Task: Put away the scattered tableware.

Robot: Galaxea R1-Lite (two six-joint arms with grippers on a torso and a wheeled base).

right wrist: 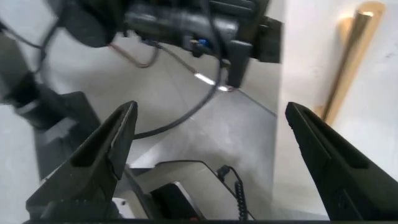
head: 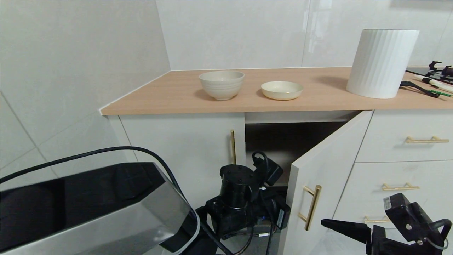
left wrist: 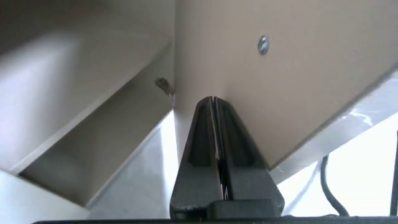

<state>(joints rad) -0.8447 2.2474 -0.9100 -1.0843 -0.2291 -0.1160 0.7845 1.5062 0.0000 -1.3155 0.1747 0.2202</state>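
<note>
Nothing stowed yet: your bowl and dish sit on desk above open door. Left gripper closed together by door; right gripper spread apart, empty.

Head above, wrists close beside cabinet door

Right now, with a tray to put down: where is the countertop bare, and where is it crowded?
Bare: the countertop from the left wall to the bowl, and the stretch between the shallow dish and the white ribbed container. Crowded: the right end past the container, where pens and tools lie.
</note>
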